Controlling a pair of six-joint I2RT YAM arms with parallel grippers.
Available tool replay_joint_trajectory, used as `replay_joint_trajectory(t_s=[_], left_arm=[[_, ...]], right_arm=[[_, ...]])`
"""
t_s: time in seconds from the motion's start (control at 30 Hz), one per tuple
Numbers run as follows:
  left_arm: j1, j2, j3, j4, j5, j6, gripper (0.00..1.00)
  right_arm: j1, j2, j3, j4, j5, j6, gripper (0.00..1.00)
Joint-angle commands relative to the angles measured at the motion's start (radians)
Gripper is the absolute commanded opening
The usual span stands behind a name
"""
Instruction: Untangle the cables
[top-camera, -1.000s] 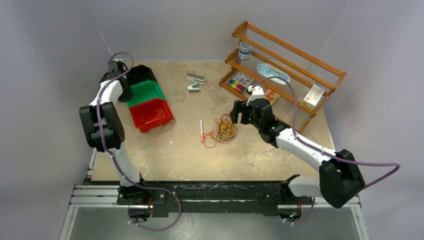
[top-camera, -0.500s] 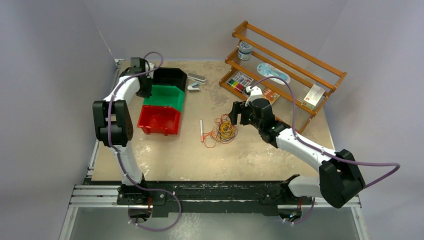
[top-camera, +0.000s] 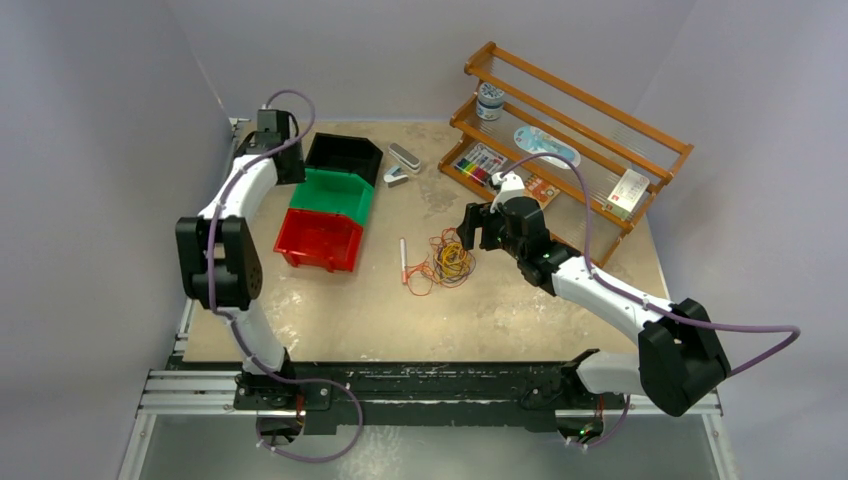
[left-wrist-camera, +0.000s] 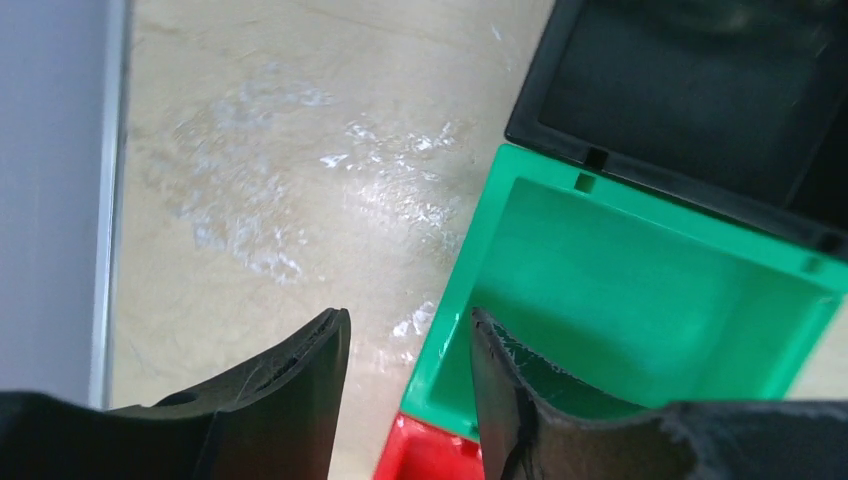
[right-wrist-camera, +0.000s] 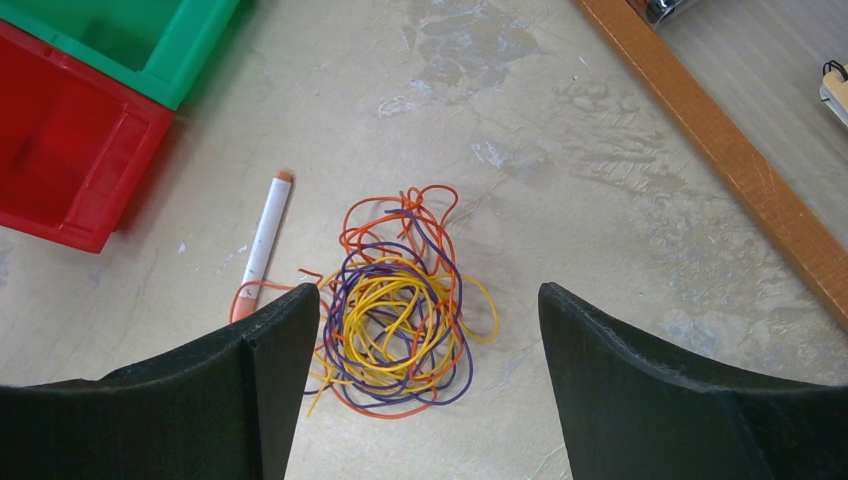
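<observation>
The cables are a tangled bundle of thin orange, yellow and purple wires lying on the table's middle. In the right wrist view the cables lie on the table just ahead of the open jaws, apart from them. My right gripper is open and empty, just right of the bundle. My left gripper is far from the cables at the back left. Its jaws stand apart over the left rim of the green bin, one finger on each side of it.
Black, green and red bins stand in a row left of centre. A white and orange marker lies just left of the cables. A grey stapler lies beside the black bin. A wooden rack with small items stands at the back right.
My left arm swung right, and the three bins slid right and turned with it. The stapler shifted a little right. My right arm and the cables have not moved.
</observation>
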Motion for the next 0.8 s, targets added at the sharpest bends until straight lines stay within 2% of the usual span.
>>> replay_joint_trajectory(t_s=[0.0,0.1,0.17,0.23,0.33,0.5,0.77], left_arm=[[0.006,-0.227,-0.119,0.121,-0.12,-0.41,0.47],[0.006,-0.333,-0.258,0.124,-0.188,-0.677,0.47],[-0.002,-0.394,-0.35,0.122,-0.182,-0.84,0.47],[-0.03,-0.446,-0.433,0.13,-0.193,-0.959,0.47],[-0.103,-0.493,-0.482,0.116,-0.28,-1.101,0.49],[-0.188,-0.495,-0.477,0.109,-0.378,-1.271,0.53],[-0.189,-0.359,-0.426,0.026,-0.326,-1.368,0.55]], right_arm=[[0.0,-0.01,0.025,0.04,0.009,0.01,0.82],[0.0,0.003,0.033,0.037,0.011,0.018,0.83],[0.001,0.012,0.035,0.038,0.009,0.027,0.83],[0.0,0.019,0.037,0.04,0.008,0.035,0.83],[0.0,0.024,0.035,0.038,0.004,0.047,0.83],[0.0,0.031,0.038,0.043,-0.003,0.057,0.83],[0.0,0.033,0.041,0.034,0.003,0.058,0.82]])
